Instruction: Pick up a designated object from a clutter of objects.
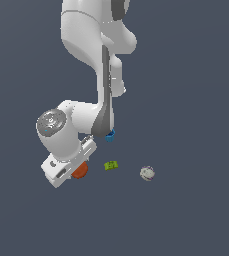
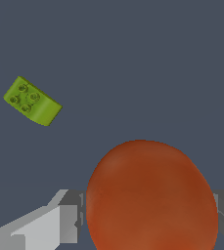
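The orange-red ball (image 2: pixel 150 197) sits between the two fingers (image 2: pixel 69 215) of the gripper (image 2: pixel 150 219). In the wrist view it fills most of the gap, one finger standing at each of its sides, very close or touching; I cannot tell for sure whether they press on it. Its surface is slightly mottled and its shape a little egg-like from this angle. In the exterior view the ball (image 1: pixel 80 170) shows only as an orange patch peeking out from under the white hand of the arm (image 1: pixel 66 135), low over the dark grey floor (image 1: pixel 186 215), and whether it rests on the floor or is lifted off it cannot be told.

The green block (image 1: pixel 111 165) lies just beside the ball, toward the exterior view's right. The wrist view shows the block (image 2: pixel 32 101) with round studs on its top face, apart from the ball and from the fingers.

Farther to the exterior view's right, well apart from the ball, lies the whitish-grey ball (image 1: pixel 147 173), alone on the floor.

The blue cup (image 1: pixel 110 135) shows behind the block, partly hidden by the arm's lower link, so only a small bright-blue part can be seen.
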Controlling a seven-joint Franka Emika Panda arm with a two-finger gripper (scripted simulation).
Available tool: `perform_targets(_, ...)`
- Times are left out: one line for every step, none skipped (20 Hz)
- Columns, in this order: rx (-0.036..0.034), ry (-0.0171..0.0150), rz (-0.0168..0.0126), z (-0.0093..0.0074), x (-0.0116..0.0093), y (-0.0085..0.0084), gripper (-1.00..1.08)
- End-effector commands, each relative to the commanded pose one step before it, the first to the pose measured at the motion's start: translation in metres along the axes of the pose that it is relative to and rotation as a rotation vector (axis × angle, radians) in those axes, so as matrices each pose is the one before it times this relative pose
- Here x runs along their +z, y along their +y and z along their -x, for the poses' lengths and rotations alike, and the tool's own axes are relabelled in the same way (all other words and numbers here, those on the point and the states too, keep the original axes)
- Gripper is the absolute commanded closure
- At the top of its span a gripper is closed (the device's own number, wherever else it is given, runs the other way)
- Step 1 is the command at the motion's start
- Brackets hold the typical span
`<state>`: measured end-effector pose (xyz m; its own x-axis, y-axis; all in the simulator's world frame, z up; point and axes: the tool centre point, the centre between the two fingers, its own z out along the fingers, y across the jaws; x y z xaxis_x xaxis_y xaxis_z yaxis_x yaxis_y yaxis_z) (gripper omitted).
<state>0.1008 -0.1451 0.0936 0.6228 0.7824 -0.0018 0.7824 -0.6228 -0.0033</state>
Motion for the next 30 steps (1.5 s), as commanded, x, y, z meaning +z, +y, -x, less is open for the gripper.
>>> perform_targets(-0.00036, 0.00158, 0.00321, -0.00352, -0.02156, -0.00529, 1.08)
perform_targets(0.00000, 0.00000, 0.00000, -0.00139, -0.00932, -0.00280, 1.08)
perform_targets(0.00000, 0.00000, 0.00000, -0.00147, -0.00990, -0.00296, 1.08)
perform_targets(0.00000, 0.00000, 0.00000, -0.00155, -0.01043, -0.00311, 1.08)
perform_targets(0.00000, 0.00000, 0.00000, -0.00163, -0.01092, -0.00324, 1.08)
perform_targets(-0.00025, -0.00033, 0.00026, -0.00189, -0.01143, -0.00348, 1.08)
perform_targets(0.00000, 0.00000, 0.00000, -0.00176, -0.01178, -0.00346, 1.08)
perform_targets(0.00000, 0.00000, 0.00000, -0.00177, -0.01187, -0.00347, 1.08)
perform_targets(0.00000, 0.00000, 0.00000, -0.00178, -0.01187, -0.00345, 1.08)
perform_targets(0.00000, 0.00000, 0.00000, -0.00178, -0.01186, -0.00343, 1.08)
perform_targets(0.00000, 0.00000, 0.00000, -0.00178, -0.01184, -0.00340, 1.08)
perform_targets(-0.00004, -0.00041, 0.00026, -0.00190, -0.01186, -0.00346, 1.08)
perform_targets(0.00000, 0.00000, 0.00000, -0.00180, -0.01183, -0.00336, 1.08)
perform_targets(0.00000, 0.00000, 0.00000, -0.00180, -0.01180, -0.00333, 1.08)
perform_targets(0.00000, 0.00000, 0.00000, -0.00181, -0.01176, -0.00330, 1.08)
perform_targets(0.00000, 0.00000, 0.00000, -0.00182, -0.01174, -0.00327, 1.08)
perform_targets(0.00000, 0.00000, 0.00000, -0.00183, -0.01171, -0.00324, 1.08)
perform_targets(0.00000, 0.00000, 0.00000, -0.00184, -0.01166, -0.00320, 1.08)
perform_targets(0.00000, 0.00000, 0.00000, -0.00185, -0.01161, -0.00316, 1.08)
perform_targets(0.00000, 0.00000, 0.00000, -0.00187, -0.01154, -0.00311, 1.08)
perform_targets(0.00000, 0.00000, 0.00000, -0.00186, -0.01131, -0.00301, 1.08)
perform_targets(0.00000, 0.00000, 0.00000, -0.00183, -0.01099, -0.00290, 1.08)
perform_targets(0.00000, 0.00000, 0.00000, -0.00180, -0.01060, -0.00276, 1.08)
perform_targets(0.00000, 0.00000, 0.00000, -0.00175, -0.01014, -0.00261, 1.08)
perform_targets(0.00000, 0.00000, 0.00000, -0.00168, -0.00957, -0.00242, 1.08)
perform_targets(0.00000, 0.00000, 0.00000, -0.00160, -0.00891, -0.00222, 1.08)
perform_targets(0.00000, 0.00000, 0.00000, -0.00152, -0.00825, -0.00202, 1.08)
perform_targets(0.00000, 0.00000, 0.00000, -0.00143, -0.00762, -0.00183, 1.08)
perform_targets(-0.00018, 0.00043, -0.00014, -0.00126, -0.00708, -0.00166, 1.08)
perform_targets(0.00000, 0.00000, 0.00000, -0.00125, -0.00641, -0.00148, 1.08)
